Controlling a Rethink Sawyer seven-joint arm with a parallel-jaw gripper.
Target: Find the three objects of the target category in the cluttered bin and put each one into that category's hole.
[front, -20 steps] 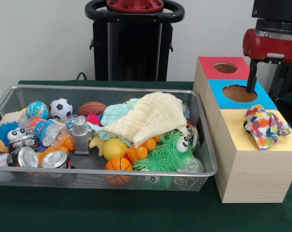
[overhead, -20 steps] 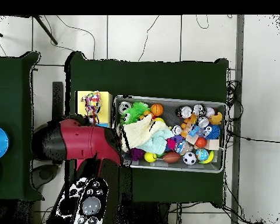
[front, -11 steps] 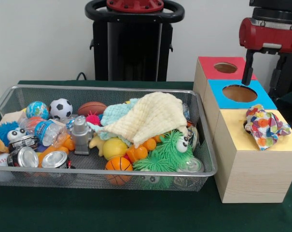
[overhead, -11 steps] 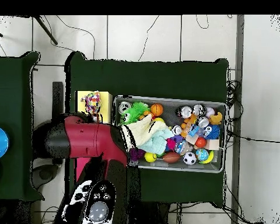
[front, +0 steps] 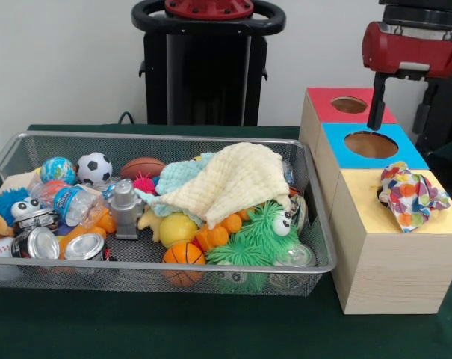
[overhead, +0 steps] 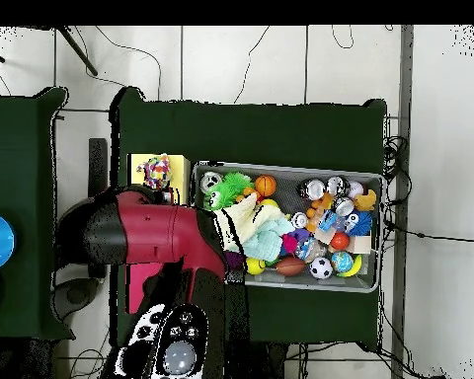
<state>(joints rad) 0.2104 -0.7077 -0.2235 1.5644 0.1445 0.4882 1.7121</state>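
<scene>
While lodged in the hole of the yellow box [front: 364, 217] and not dropped through, counted patterned cloth [front: 411, 196] as only half delivered: bunched over the opening, most of it spilling across the yellow top toward the far-right edge. Seen also from above as a bright wad on the yellow square. Judged cloths to be the target category, yellow their hole.

Found two more likely cloths in the mesh bin [front: 158, 137]: cream cloth [front: 233, 179] draped high over the toy pile, easiest to reach because on top; teal cloth [front: 177, 176] tucked partly under its left edge, touching it. Probably best taken cream first, since lifting it uncovers the teal one.

Located pincer [front: 373, 112] hanging from the red arm [front: 412, 48], raised above the boxes, over the seam between blue box [front: 338, 138] and red box [front: 319, 105], apart from the patterned cloth. Nothing seen hanging from it. Spread, not pressed together; two dark prongs show, set well apart. Overhead view no help: arm body covers that spot.

Noted risk: patterned cloth may sit on the rim rather than fall, blocking the hole for the next two. Possibly needs a push down before fetching more from the bin across the green surface [front: 136, 321].
</scene>
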